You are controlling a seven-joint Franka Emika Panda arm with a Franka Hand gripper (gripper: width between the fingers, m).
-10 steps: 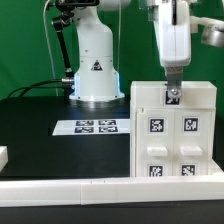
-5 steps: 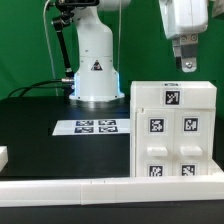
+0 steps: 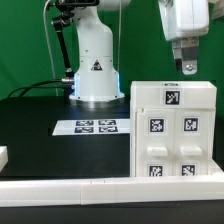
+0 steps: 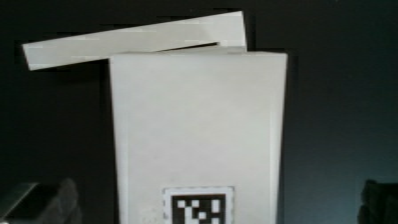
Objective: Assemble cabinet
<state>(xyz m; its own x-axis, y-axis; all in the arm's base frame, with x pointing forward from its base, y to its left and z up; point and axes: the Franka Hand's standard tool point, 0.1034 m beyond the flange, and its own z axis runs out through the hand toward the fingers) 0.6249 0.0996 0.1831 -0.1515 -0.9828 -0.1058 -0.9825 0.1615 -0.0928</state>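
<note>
Exterior view shows the cabinet (image 3: 172, 130) upright on the black desk (image 3: 45, 140), at that view's right, with the claw (image 3: 187, 67) above it, apart, holding nothing; its opening cannot be judged. Wrist view alone shows the cabinet's (image 4: 199, 130) top from above.

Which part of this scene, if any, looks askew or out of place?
In the wrist view, a white panel at the far end of the cabinet sits at a slant to its straight edges. The gripper hangs clear above it. Nothing looks spilled or broken.

Robotics lab (green backdrop (image 3: 30, 45), marker board (image 3: 96, 127))
</note>
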